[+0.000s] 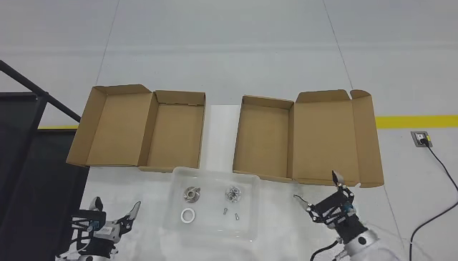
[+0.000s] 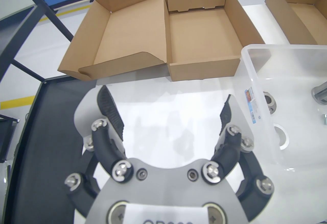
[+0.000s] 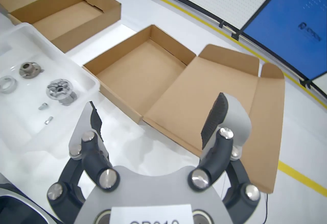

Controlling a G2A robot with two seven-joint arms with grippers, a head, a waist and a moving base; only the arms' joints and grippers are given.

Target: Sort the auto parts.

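Sorting looks unstarted: the parts all lie in the bin at 6 o'clock, none in the left box at 10 or right box at 2, while left gripper and right gripper flank it, fingers spread, holding nothing.

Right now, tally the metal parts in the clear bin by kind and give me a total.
Flanged hub: 1
Ribbed wheel: 1
Ring: 1
Small fasteners: 2
Total: 5
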